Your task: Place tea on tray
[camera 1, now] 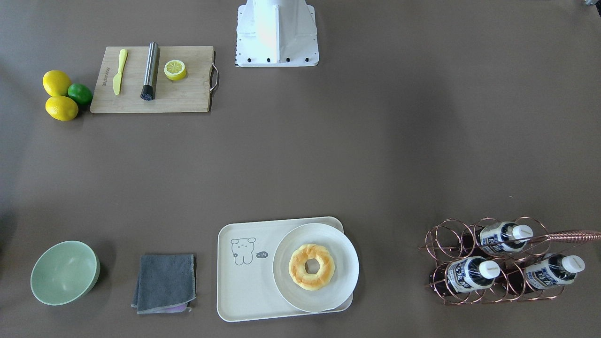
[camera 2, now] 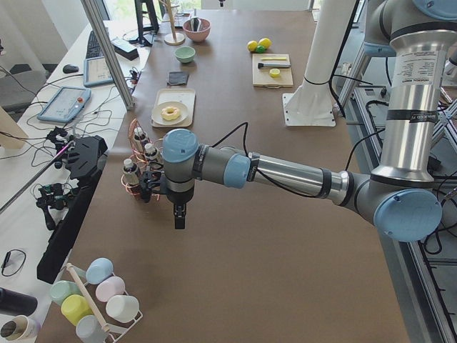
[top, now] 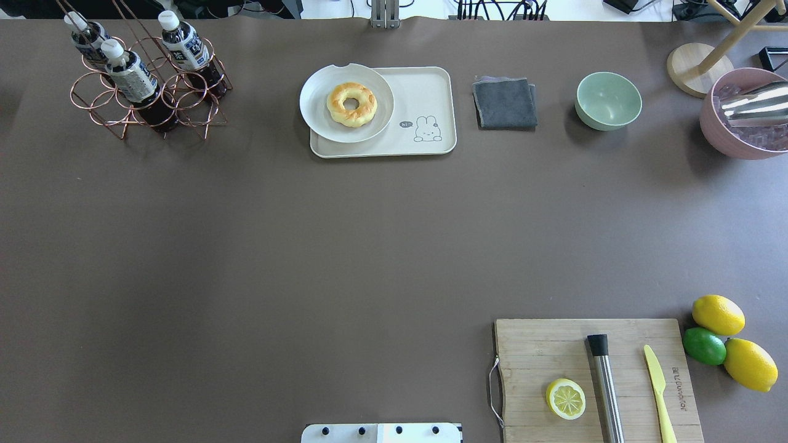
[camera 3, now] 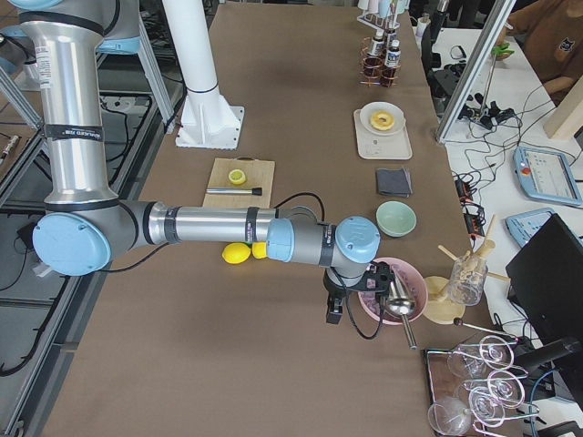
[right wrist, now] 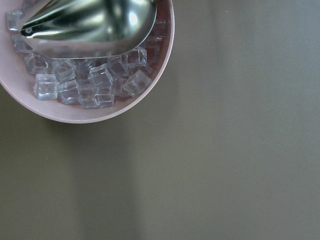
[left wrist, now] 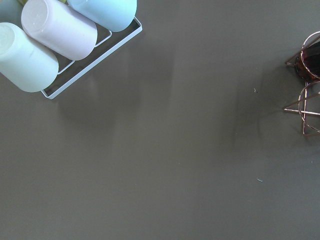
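Note:
Three alike tea bottles (camera 1: 504, 232) with white caps and white-and-blue labels stand in a copper wire rack (camera 1: 441, 244); in the overhead view they (top: 126, 69) are at the far left. The cream tray (camera 1: 244, 291) with the line-drawn animal holds a round white plate (camera 1: 342, 286) with a doughnut. The tray also shows in the overhead view (top: 431, 92). My left gripper (camera 2: 178, 216) hangs over the table beside the rack, only in the exterior left view. My right gripper (camera 3: 333, 309) hangs beside a pink bowl, mainly in the exterior right view. I cannot tell whether either is open or shut.
A grey cloth (top: 505, 103) and a green bowl (top: 608, 100) lie right of the tray. A pink bowl of ice (right wrist: 100, 85) holds a metal scoop. A cutting board (top: 597, 375) carries a lemon half, muddler and knife. Pastel cups (left wrist: 60, 30) sit in a white rack.

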Robot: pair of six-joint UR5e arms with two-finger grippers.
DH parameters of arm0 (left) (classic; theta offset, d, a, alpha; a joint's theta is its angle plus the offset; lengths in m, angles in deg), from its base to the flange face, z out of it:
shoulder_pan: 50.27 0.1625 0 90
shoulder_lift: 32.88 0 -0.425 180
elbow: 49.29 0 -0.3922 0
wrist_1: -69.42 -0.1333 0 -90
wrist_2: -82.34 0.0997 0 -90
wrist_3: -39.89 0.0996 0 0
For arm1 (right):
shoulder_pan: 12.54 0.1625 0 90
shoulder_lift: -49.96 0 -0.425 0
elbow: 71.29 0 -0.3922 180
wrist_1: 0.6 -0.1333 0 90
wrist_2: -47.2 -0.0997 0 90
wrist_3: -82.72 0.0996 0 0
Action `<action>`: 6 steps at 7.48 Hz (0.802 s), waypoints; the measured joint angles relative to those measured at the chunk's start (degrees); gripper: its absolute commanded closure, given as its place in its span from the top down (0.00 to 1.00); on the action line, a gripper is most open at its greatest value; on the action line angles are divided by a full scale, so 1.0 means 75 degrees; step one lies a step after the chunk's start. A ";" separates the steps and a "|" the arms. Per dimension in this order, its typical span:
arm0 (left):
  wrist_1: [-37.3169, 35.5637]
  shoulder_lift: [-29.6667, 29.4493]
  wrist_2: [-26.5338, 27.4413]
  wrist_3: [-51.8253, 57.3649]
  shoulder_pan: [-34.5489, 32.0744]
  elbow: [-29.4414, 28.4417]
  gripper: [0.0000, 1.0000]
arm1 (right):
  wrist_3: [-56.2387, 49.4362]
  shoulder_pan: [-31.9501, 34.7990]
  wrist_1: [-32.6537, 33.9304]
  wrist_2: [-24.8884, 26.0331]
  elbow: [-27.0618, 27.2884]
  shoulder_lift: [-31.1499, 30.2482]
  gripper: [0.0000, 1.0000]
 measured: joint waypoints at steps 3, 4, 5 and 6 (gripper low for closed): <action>0.0003 0.0004 0.0005 -0.0005 0.0000 -0.0011 0.97 | -0.0001 0.0000 0.0000 -0.0012 -0.0003 0.0039 1.00; 0.0004 0.0001 0.0009 -0.0001 0.0000 -0.0009 0.97 | -0.0006 0.0000 -0.0006 -0.0059 0.0003 0.0029 1.00; 0.0005 -0.0006 0.0006 -0.0001 0.0000 0.0008 0.97 | -0.0009 0.0000 -0.0009 -0.0154 0.0002 0.0013 1.00; 0.0005 -0.0006 0.0011 0.0002 0.0000 0.0010 0.97 | -0.0010 0.0000 -0.0010 -0.0218 -0.0004 0.0018 1.00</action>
